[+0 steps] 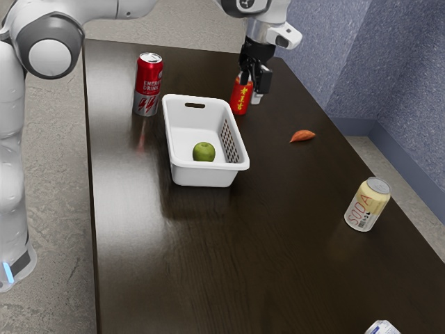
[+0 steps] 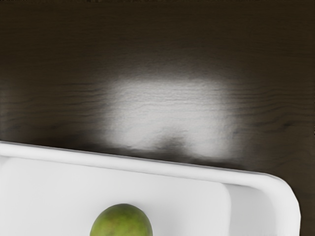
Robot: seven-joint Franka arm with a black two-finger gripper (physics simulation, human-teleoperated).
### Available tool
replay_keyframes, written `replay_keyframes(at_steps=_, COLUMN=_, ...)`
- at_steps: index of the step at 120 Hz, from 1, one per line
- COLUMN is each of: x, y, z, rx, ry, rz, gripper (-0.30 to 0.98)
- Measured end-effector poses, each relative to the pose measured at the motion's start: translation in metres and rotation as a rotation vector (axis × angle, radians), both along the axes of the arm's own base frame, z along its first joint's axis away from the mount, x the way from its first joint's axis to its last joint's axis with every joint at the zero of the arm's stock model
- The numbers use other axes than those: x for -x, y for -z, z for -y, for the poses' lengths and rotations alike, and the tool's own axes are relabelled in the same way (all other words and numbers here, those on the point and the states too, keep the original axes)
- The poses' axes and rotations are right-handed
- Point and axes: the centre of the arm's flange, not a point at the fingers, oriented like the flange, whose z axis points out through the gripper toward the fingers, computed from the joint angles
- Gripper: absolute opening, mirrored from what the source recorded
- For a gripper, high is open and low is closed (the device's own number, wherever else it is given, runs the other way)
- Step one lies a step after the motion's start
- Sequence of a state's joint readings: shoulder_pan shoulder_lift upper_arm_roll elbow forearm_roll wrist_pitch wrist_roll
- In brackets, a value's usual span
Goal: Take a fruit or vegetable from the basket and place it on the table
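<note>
The green apple [image 1: 204,152] sits inside the white basket [image 1: 182,176], walls around it. Close outside stand the energy drink can [image 1: 147,83] and red can [image 1: 239,99], the latter partly behind the open, empty gripper [image 1: 254,86]. Farther out lie a sweet potato [image 1: 303,136] and soda can [image 1: 366,204].

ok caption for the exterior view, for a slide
Black two-finger gripper above dark wooden table; round green apple inside a rectangular white plastic basket

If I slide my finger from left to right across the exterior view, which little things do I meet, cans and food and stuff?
Red-and-silver energy drink can → green apple → red can with yellow writing → orange pointy thing → pale yellow soda can
</note>
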State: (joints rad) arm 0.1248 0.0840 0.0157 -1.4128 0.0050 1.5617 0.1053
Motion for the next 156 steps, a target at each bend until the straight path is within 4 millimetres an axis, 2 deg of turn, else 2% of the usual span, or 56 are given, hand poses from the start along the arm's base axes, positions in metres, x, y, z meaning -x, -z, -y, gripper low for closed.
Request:
replay_keyframes(at_steps=40, x=0.0, y=0.001, z=-0.005, rx=0.008, ry=-0.005, rz=-0.002, gripper=0.69)
replay_keyframes(at_steps=45, x=0.001, y=0.003, z=-0.013, rx=0.031, ry=-0.021, rz=-0.004, gripper=0.69)
replay_keyframes(at_steps=51, x=0.005, y=0.003, z=-0.031, rx=0.049, ry=-0.056, rz=-0.003, gripper=0.69)
replay_keyframes(at_steps=58, x=0.017, y=-0.02, z=-0.041, rx=0.025, ry=-0.071, rz=0.031, gripper=0.69)
replay_keyframes(at_steps=63, x=0.026, y=-0.036, z=-0.036, rx=-0.01, ry=-0.061, rz=0.053, gripper=0.69)
replay_keyframes(at_steps=69, x=0.026, y=-0.039, z=-0.027, rx=-0.036, ry=-0.044, rz=0.053, gripper=0.69)
replay_keyframes(at_steps=93, x=0.005, y=-0.009, z=0.019, rx=-0.055, ry=0.046, rz=-0.003, gripper=0.69)
replay_keyframes(at_steps=107, x=0.002, y=0.01, z=0.024, rx=-0.036, ry=0.052, rz=-0.032, gripper=0.69)
replay_keyframes(at_steps=113, x=0.013, y=0.021, z=0.02, rx=-0.027, ry=0.041, rz=-0.056, gripper=0.69)
replay_keyframes(at_steps=122, x=0.069, y=0.024, z=0.018, rx=-0.023, ry=0.02, rz=-0.066, gripper=0.69)
replay_keyframes(at_steps=128, x=0.09, y=0.026, z=0.019, rx=-0.023, ry=0.013, rz=-0.061, gripper=0.69)
replay_keyframes(at_steps=136, x=0.097, y=0.028, z=0.015, rx=-0.023, ry=0.0, rz=-0.051, gripper=0.69)
replay_keyframes(at_steps=145, x=0.095, y=0.034, z=0.005, rx=-0.023, ry=-0.019, rz=-0.048, gripper=0.69)
replay_keyframes(at_steps=156, x=0.093, y=0.039, z=-0.017, rx=-0.023, ry=-0.06, rz=-0.041, gripper=0.69)
